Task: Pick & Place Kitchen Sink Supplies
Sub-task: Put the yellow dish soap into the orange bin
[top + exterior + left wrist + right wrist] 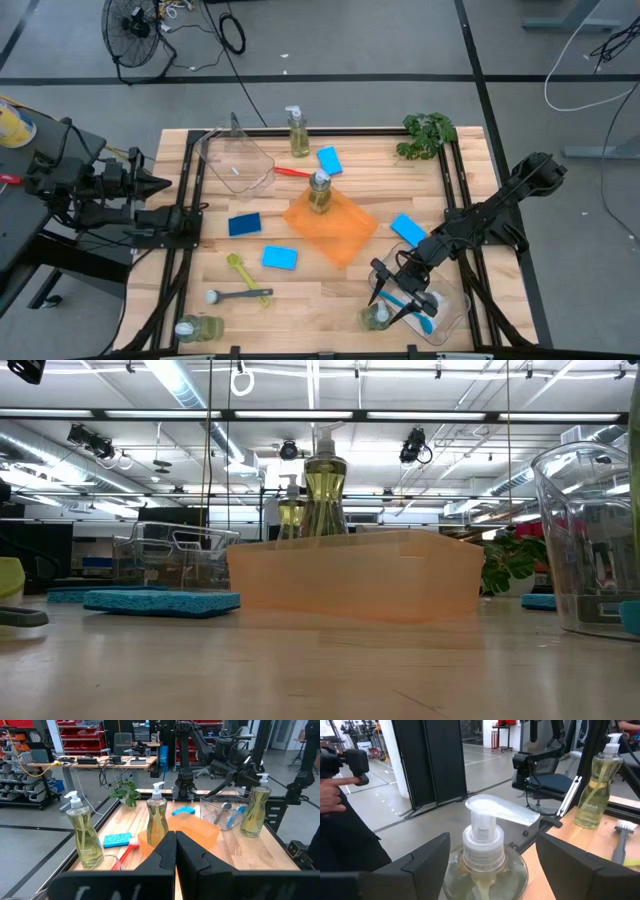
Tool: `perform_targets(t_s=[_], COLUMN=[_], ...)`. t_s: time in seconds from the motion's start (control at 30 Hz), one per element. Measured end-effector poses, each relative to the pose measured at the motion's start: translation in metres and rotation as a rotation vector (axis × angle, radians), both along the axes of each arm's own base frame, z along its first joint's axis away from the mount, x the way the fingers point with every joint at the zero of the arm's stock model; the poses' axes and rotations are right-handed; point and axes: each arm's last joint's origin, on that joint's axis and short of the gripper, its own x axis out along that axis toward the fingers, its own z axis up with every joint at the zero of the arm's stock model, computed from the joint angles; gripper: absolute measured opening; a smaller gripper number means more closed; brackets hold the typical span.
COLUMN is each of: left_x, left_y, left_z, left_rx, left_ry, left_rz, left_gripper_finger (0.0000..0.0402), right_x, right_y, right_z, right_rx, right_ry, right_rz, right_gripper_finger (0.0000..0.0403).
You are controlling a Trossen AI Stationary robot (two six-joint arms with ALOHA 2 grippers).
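A clear pump bottle of yellowish soap [377, 316] stands upright near the table's front edge, beside a clear bin [447, 312] that holds a blue brush [420, 305]. My right gripper [392, 297] is open and nearly level. Its fingers stand on either side of the bottle's pump head [482, 827] without touching it. Another bottle [319, 190] stands in an orange bin [340, 235] mid-table. A third bottle [297, 130] stands at the far edge. My left gripper [175, 851] is shut and parked off the table's left edge [150, 185].
Blue sponges [244, 224] [279, 258] [408, 229] lie around the orange bin. A red brush [290, 172], a yellow-green brush [240, 270] and a grey brush [235, 295] lie on the wood. A second clear bin [238, 160] and a plant [428, 135] stand at the back. One more bottle [198, 328] stands front left.
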Motion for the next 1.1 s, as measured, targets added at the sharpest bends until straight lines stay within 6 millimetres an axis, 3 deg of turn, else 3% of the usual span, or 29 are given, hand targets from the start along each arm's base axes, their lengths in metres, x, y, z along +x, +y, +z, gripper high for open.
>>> perform_targets(t_s=[0.4, 1.1], left_x=[0.0, 0.0], left_y=[0.0, 0.0], left_z=[0.0, 0.0], left_rx=[0.0, 0.0], left_ry=[0.0, 0.0], left_rz=[0.0, 0.0], left_gripper_finger=[0.0003, 0.0003], right_x=[0.0012, 0.0011], right_y=[0.0012, 0.001], right_z=[-0.0008, -0.001], right_rx=[0.008, 0.004], right_ry=[-0.01, -0.009], right_rz=[0.01, 0.01], right_gripper_finger=[0.0276, 0.01])
